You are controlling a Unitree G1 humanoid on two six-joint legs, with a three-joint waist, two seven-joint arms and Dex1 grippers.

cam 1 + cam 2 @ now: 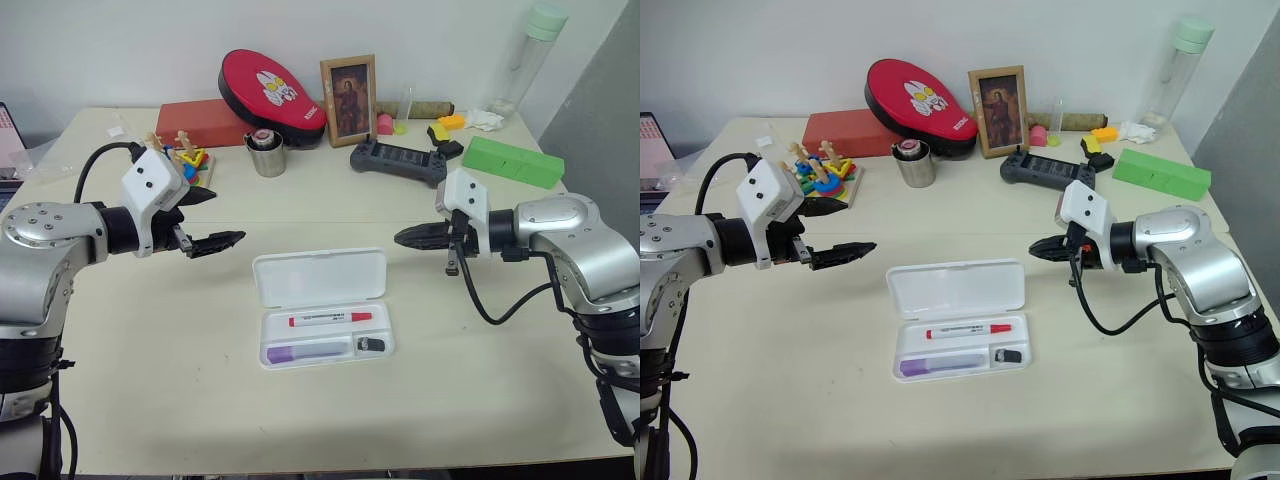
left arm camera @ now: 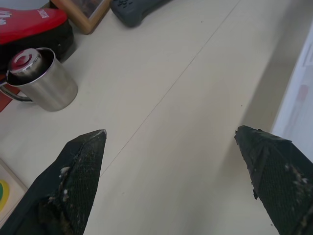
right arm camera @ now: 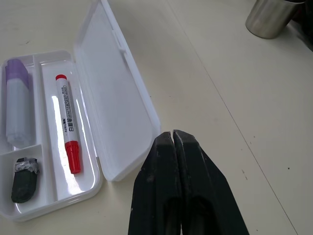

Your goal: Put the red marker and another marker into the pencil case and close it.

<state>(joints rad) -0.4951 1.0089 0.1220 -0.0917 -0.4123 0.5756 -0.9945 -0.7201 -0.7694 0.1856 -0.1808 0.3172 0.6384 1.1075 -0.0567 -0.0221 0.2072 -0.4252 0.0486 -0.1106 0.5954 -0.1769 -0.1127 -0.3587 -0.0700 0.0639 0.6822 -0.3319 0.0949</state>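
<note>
The white pencil case (image 1: pixel 320 277) lies open at the table's middle, its lid flat on the far side. The red marker (image 1: pixel 330 319) lies in the tray's long far compartment, and the lilac highlighter (image 1: pixel 310 352) in the near one. In the right wrist view both the red marker (image 3: pixel 68 122) and the highlighter (image 3: pixel 17 103) rest inside the case (image 3: pixel 117 98). My left gripper (image 1: pixel 228 214) hovers open to the left of the lid, nothing between its fingers (image 2: pixel 88 161). To the right of the case my right gripper (image 1: pixel 397 238) is shut and empty, pointing toward the lid.
A small black object (image 1: pixel 372 345) lies in the tray's corner cell. Along the back of the table stand a steel cup (image 1: pixel 267 155), a black controller (image 1: pixel 398 160), a green box (image 1: pixel 512 160), a picture frame (image 1: pixel 348 100), a red pad (image 1: pixel 272 95) and a wooden toy (image 1: pixel 185 160).
</note>
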